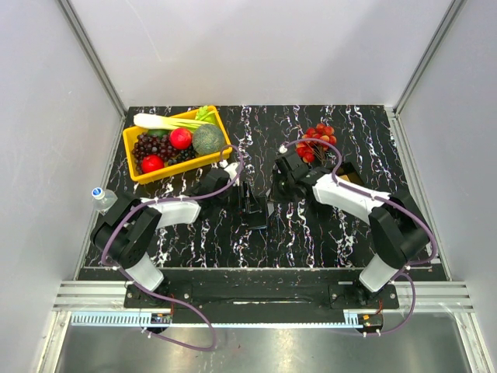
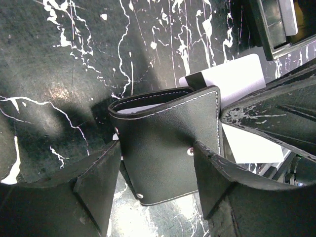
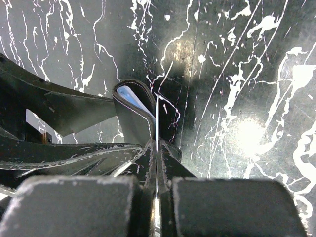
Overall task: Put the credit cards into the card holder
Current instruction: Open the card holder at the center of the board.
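The right gripper (image 3: 157,148) is clenched on a thin pale credit card (image 3: 156,116), edge-on at 3 o'clock of the small black stitched leather card holder (image 2: 168,123) in the right wrist view; the left gripper (image 2: 157,168) grasps that holder by its flanks. This card is not yet inside, so insertion remains

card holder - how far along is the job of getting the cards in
Done: the left gripper grips the card holder, held partly open. In hand: the right gripper is shut on one credit card, seen edge-on beside the holder's mouth. Left: sliding it in; one card visibly sits inside already, and how many more wait cannot be told.
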### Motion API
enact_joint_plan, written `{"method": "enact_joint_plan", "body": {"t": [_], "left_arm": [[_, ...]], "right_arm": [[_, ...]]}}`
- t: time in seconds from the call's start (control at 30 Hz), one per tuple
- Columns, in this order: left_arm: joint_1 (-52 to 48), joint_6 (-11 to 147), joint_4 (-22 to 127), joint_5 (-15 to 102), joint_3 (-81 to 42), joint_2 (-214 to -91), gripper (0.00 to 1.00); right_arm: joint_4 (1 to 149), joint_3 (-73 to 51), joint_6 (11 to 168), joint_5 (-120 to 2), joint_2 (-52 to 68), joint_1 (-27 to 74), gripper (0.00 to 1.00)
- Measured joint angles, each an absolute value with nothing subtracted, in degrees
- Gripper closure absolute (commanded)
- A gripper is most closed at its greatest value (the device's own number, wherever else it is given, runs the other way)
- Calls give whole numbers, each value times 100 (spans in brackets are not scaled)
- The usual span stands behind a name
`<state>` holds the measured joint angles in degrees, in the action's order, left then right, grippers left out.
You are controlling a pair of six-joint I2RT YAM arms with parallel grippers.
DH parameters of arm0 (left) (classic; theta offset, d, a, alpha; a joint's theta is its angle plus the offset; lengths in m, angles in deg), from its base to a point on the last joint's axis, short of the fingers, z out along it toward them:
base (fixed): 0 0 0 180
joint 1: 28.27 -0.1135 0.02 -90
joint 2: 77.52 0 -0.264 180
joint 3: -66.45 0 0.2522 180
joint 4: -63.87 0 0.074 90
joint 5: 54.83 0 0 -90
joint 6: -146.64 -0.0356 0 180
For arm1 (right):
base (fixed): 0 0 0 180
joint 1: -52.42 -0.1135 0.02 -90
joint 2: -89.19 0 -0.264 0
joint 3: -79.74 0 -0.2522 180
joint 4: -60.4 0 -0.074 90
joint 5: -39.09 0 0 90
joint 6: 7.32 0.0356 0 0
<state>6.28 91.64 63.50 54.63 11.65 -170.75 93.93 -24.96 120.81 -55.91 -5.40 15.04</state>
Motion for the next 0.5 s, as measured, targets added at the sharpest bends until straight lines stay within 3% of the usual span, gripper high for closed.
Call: {"method": "enact_joint_plan", "body": {"t": [0.17, 0.33, 0.5], "left_arm": [[630, 9162, 6352, 5465, 1111, -17077, 41], [630, 9151, 6280, 5455, 1108, -17077, 61], [628, 9138, 6238, 5446, 1108, -17079, 67]], "right_arm": [[9579, -2301, 11920, -5490, -560, 1455, 100], [9931, -2081, 11736, -5433, -739, 1449, 100], [10143, -1954, 11570, -5396, -805, 1449, 100]]}}
